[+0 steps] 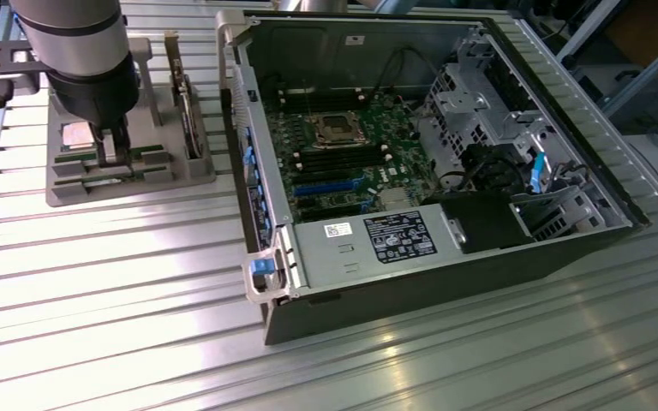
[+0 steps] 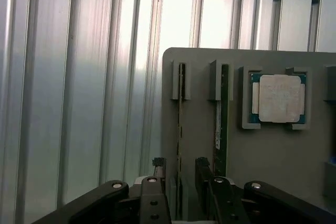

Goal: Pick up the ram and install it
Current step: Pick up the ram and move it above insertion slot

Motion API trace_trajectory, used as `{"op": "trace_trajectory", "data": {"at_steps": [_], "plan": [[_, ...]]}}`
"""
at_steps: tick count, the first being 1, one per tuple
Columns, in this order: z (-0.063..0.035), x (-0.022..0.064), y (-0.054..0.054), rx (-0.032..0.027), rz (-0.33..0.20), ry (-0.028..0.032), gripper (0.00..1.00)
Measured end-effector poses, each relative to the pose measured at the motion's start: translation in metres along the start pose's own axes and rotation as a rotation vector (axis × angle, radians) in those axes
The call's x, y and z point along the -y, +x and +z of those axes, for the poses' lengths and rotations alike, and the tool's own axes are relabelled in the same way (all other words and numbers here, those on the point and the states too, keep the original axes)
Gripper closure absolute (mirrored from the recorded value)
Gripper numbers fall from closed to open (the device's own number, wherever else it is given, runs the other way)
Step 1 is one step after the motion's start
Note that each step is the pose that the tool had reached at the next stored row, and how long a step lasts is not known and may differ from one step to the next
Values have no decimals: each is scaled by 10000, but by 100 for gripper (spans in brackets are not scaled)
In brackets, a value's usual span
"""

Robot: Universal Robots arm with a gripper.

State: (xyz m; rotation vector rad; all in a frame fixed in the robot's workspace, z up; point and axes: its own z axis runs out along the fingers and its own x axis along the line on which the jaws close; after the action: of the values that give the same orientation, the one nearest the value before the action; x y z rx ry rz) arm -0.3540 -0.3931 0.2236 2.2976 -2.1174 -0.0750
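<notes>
Near counter (image 1: 100, 257) edge at the exterior view's left, over grey holder (image 2: 273, 156): my fingers (image 2: 179, 167) spread wide, gripping nothing. Ram (image 2: 180, 124) stands on edge in its slot, directly between them, long axis running lengthwise through the gap. Second ram (image 2: 221, 129) just beside.
</notes>
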Motion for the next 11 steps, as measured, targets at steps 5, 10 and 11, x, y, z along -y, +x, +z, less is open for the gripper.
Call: {"op": "trace_trajectory", "data": {"at_steps": [5, 10, 11], "plan": [[46, -62, -9, 1, 0, 1, 64], [88, -82, -10, 1, 0, 2, 64], [108, -87, -10, 0, 0, 1, 64]]}}
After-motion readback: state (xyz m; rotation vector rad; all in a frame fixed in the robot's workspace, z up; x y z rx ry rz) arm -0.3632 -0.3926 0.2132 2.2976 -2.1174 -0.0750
